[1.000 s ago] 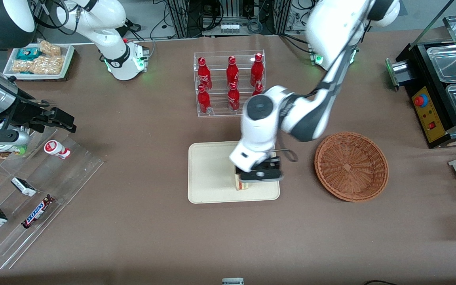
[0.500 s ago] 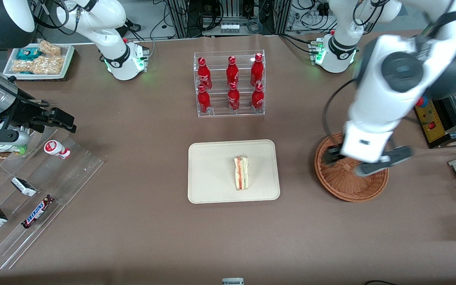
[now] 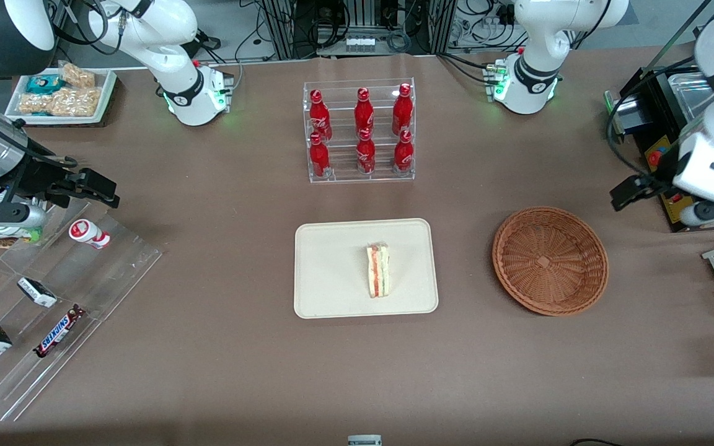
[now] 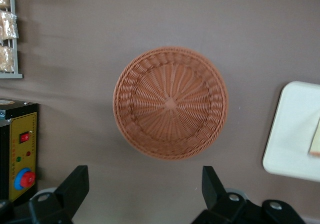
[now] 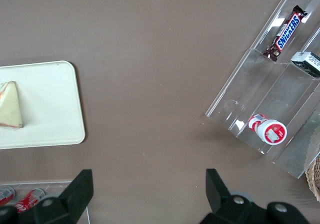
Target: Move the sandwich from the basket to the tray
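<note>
Your gripper is hanging high above the counter toward the working arm's end, fingers spread wide and carrying nothing; it is hovering clear of the basket, which is lying just below it with nothing inside, probably because the delivery looks finished; the sandwich is resting well away from your gripper, lying on its side on the tray, nearer the tray's basket-facing edge; nothing is touching it.

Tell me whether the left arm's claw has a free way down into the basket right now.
Probably yes. The claw hangs open above the table beside the basket, toward the working arm's end, and the basket holds nothing. The sandwich lies on the tray.
</note>
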